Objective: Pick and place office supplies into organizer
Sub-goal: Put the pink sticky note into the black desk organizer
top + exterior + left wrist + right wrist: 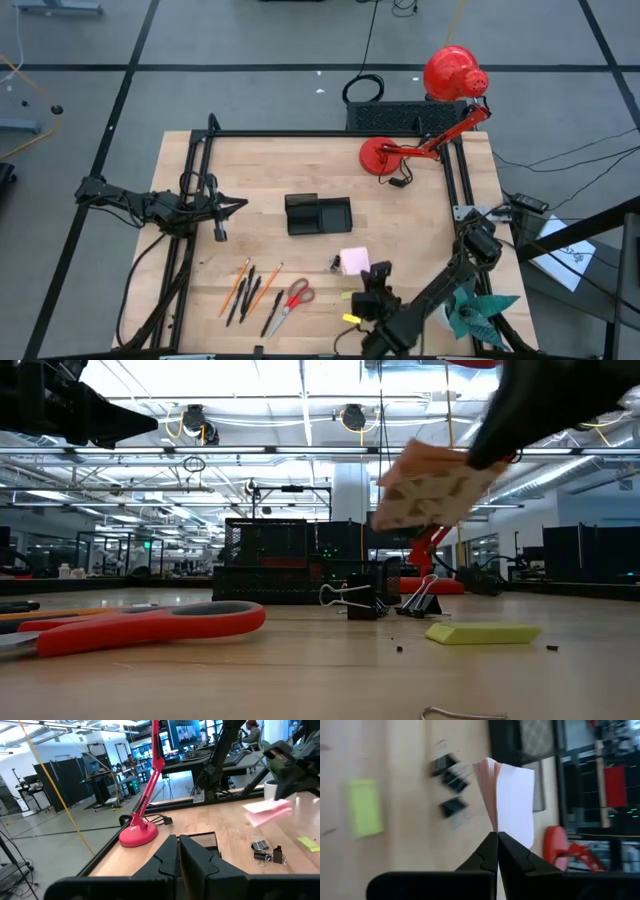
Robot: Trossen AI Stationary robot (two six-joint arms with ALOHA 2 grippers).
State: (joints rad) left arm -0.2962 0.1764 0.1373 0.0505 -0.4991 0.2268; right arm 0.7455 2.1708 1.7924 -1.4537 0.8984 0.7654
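My right gripper is shut on the pink sticky-note pad, held in the air above the near right of the table; the low view also shows the pad aloft. Three black clips and a yellow piece lie on the table below it. The black organizer stands at the table's middle. Pencils and pens and red-handled scissors lie near the front edge. My left gripper is shut and empty, above the table left of the organizer. My right gripper pinches the pad between its two fingers at one edge. The rest of the pad sticks out beyond the fingertips. The pad is lifted clear of the table and hangs tilted in the low view.
A red desk lamp stands at the far right of the table. A teal paper plant is at the near right corner beside my right arm. Bare wood lies between the organizer and the items at the front.
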